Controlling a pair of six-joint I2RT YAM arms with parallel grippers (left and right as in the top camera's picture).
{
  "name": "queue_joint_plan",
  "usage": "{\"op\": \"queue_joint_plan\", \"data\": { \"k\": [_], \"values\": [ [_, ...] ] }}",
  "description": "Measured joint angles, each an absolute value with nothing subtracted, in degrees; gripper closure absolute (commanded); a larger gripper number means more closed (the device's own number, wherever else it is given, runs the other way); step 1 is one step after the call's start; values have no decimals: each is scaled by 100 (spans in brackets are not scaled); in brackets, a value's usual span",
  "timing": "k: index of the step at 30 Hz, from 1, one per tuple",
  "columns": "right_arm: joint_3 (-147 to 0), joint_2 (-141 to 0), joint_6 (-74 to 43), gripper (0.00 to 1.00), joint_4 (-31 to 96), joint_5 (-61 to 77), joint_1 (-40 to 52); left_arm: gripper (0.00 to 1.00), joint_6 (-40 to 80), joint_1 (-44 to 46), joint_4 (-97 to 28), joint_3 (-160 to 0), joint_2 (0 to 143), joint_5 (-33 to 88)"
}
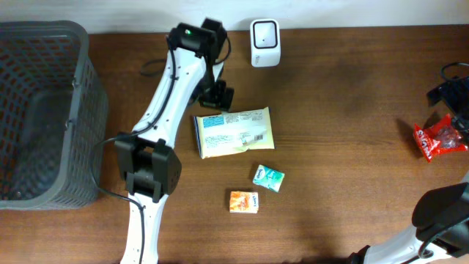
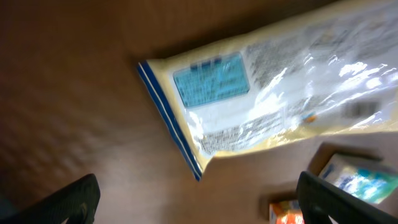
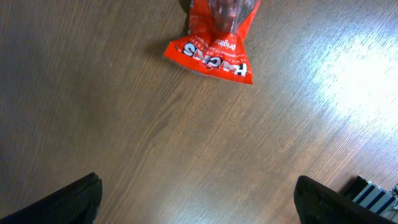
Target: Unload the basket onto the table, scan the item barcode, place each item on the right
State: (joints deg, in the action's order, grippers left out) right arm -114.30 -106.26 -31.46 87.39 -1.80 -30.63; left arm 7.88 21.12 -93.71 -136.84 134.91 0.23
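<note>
The yellow packet (image 1: 234,133) is lying flat on the worktop (image 1: 352,161) just below the white scanner (image 1: 264,33), its long axis running crosswise to it. The left claw (image 1: 218,100) is the nearer one, hovering spread over the packet's scanner-side corner. The right claw (image 3: 196,190) is gaping too, far from the scanner.

Table (image 3: 186,143): brown wood, visible grain, smooth, soft satin sheen, with bright glare beyond one jaw of the right gripper (image 3: 196,183). Red packet (image 3: 214,43), ahead of those jaws: glossy, crinkled plastic film. Yellow packet (image 2: 280,93), ahead of the jaws of the left gripper (image 2: 196,183): shiny wrinkled plastic film, white highlights. Teal box (image 2: 360,180) and orange box (image 2: 286,211), beside one jaw: printed card, finish blurred. Fingers (image 2: 68,202): black, matt. Basket (image 1: 91,125): grey plastic mesh, matt. Scanner (image 1: 264,42): smooth white plastic.
</note>
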Motion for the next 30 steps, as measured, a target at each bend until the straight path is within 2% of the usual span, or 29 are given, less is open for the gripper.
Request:
{"op": "queue_joint_plan", "data": {
  "k": [4, 9, 16, 18, 25, 27, 28, 30],
  "values": [
    [-11430, -10626, -3153, 2, 8737, -183, -3063, 1, 980, 1999, -8796, -12385, 13491, 119],
    [-11430, -10626, -3148, 2, 8737, -183, -3063, 1, 1035, 1481, -8420, -11727, 13491, 290],
    [-11430, -10626, -3148, 2, 8735, -183, -3063, 0, 408, 1243, -7463, -10899, 13491, 2008],
    [-11430, -10626, -3153, 2, 8737, -183, -3063, 4, 368, 1267, -7271, -10685, 13415, 2399],
    [-11430, -10626, -3148, 2, 8737, -183, -3063, 51, 231, 1247, -6171, -10160, 13244, 3295],
    [-11430, -10626, -3146, 2, 8737, -183, -3063, 70, 224, 1247, -5996, -10123, 13260, 3308],
    [-11430, -10626, -3146, 2, 8737, -183, -3063, 88, 228, 1247, -5931, -10108, 13266, 3308],
    [-11430, -10626, -3146, 2, 8737, -183, -3063, 100, 257, 1247, -5822, -10079, 13277, 3304]
  ]
}}
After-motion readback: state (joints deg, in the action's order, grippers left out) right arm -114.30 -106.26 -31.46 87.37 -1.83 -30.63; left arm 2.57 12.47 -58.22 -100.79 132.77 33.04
